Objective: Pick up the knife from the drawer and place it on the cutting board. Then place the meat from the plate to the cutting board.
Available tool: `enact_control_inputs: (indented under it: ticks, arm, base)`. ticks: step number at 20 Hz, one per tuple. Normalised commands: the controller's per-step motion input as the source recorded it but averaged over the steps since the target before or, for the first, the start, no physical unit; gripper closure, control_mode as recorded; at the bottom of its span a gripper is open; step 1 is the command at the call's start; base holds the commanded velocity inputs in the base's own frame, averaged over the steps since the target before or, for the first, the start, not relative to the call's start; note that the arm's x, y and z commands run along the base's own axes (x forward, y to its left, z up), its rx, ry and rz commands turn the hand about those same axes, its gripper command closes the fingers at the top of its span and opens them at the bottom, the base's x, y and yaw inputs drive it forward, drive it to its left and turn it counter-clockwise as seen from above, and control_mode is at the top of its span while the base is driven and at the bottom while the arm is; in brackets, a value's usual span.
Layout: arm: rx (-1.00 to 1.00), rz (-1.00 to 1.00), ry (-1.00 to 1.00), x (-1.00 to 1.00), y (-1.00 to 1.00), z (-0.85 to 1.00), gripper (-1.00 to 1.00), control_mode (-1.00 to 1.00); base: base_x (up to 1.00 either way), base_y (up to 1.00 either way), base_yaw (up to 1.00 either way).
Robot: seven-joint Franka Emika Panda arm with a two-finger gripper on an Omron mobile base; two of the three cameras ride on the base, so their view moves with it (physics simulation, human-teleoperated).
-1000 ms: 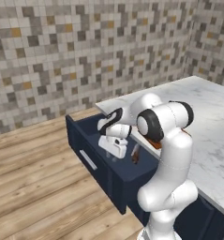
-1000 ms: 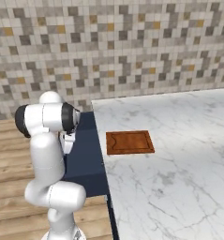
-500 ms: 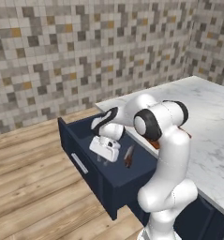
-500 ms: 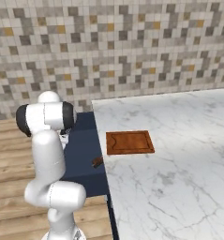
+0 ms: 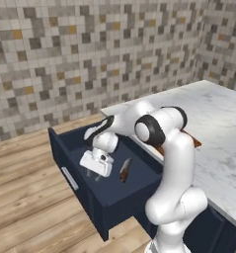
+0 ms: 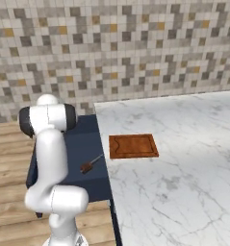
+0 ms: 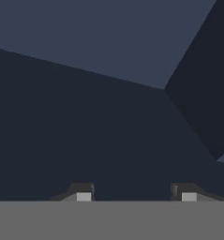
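Observation:
The navy drawer (image 5: 88, 198) stands pulled out from under the counter, its silver bar handle (image 5: 70, 178) on the front. On its floor lies the knife (image 5: 124, 169), reddish-brown handle toward the front, also seen as the knife (image 6: 90, 164) in the right base view. My gripper (image 5: 92, 174) points down inside the drawer, left of the knife and apart from it. In the hand view my gripper (image 7: 134, 193) is open, with bare drawer floor between the fingertips (image 7: 84, 193). The cutting board (image 6: 133, 145) lies bare on the marble counter. The meat and the plate are out of view.
The white marble counter (image 6: 184, 182) spreads right of the drawer, with a tiled wall (image 6: 135, 48) behind. Wooden floor (image 5: 30, 212) lies left of and in front of the drawer. My own arm (image 5: 174, 163) arches over the drawer's right side.
The drawer has slid further out and the hand inside it has moved outward with it. The knife has come into sight in the right base view.

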Motion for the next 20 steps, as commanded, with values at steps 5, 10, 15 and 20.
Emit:
enact_control_inputs:
  ticks: [5, 10, 15, 20]
  arm:
    - [0.00, 0.00, -0.01, -0.31, 0.72, -0.68, -1.00, -1.00]
    - [-0.01, 0.00, -0.06, -0.33, 0.67, -0.56, -1.00, -1.00]
    - [0.00, 0.00, -0.19, -0.18, 0.17, 0.18, -1.00, -1.00]
    - [0.00, 0.00, -0.20, 0.07, -0.05, 0.44, -1.00, -1.00]
  base:
    - [0.00, 0.00, 0.00]
    - [0.00, 0.00, 0.00]
    - [0.00, 0.00, 0.00]
    - [0.00, 0.00, 0.00]
